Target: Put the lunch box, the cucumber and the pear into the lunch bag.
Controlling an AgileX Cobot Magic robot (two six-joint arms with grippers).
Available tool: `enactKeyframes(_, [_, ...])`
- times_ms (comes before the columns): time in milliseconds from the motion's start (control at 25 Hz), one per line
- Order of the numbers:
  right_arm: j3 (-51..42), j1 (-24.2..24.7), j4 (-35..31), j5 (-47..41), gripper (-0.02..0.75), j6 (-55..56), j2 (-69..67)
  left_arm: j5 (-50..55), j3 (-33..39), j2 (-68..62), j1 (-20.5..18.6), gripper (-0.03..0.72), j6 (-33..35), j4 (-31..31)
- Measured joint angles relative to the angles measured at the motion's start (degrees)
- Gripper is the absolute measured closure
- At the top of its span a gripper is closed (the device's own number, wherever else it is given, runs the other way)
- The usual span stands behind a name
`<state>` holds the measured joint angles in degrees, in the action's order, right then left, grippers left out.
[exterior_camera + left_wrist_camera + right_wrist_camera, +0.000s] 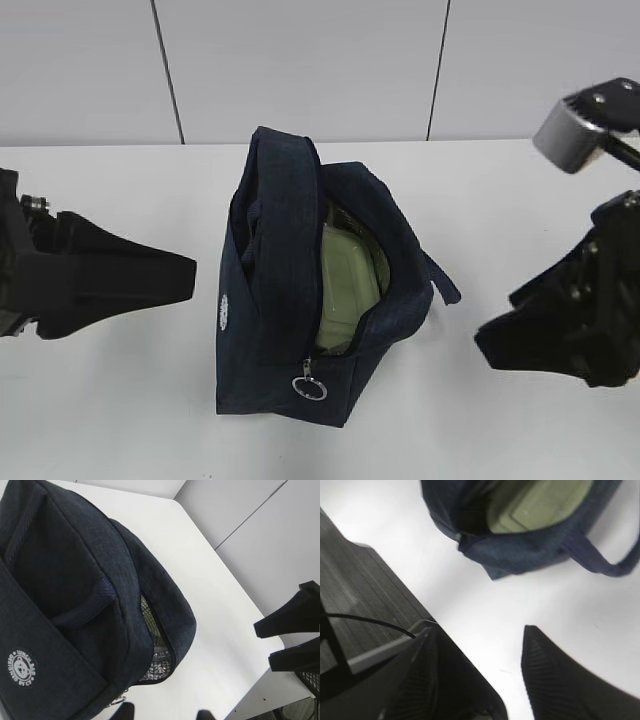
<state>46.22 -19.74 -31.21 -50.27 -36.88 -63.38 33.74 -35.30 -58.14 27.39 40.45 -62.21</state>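
The dark navy lunch bag (270,300) stands open in the middle of the white table, its silver ring pull (309,387) at the near end. The lunch box (345,280) with its sage-green lid lies inside, and shows in the right wrist view (540,505) too. The cucumber and the pear are not in view. My left gripper (185,275) hangs left of the bag, open and empty, its fingertips apart (165,714) near the bag (75,580). My right gripper (490,340) is right of the bag (520,555), open and empty (477,630).
The bag's loop handle (440,275) hangs out to the right, toward my right gripper. The table's edge (280,685) runs near the right arm, with dark floor (365,590) beyond it. A grey panelled wall (300,70) stands behind the table.
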Motion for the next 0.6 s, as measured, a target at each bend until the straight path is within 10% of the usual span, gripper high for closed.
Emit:
enactKeyframes(280, [0.59, 0.00, 19.96, -2.07, 0.314, 18.16, 0.00, -1.91, 0.04, 0.00, 0.00, 0.454, 0.00, 0.00])
enactKeyframes(600, [-8.83, -0.08, 8.04, 10.26, 0.314, 12.64, 2.80, -3.43, 0.06, 0.00, 0.00, 0.450, 3.01, 2.38])
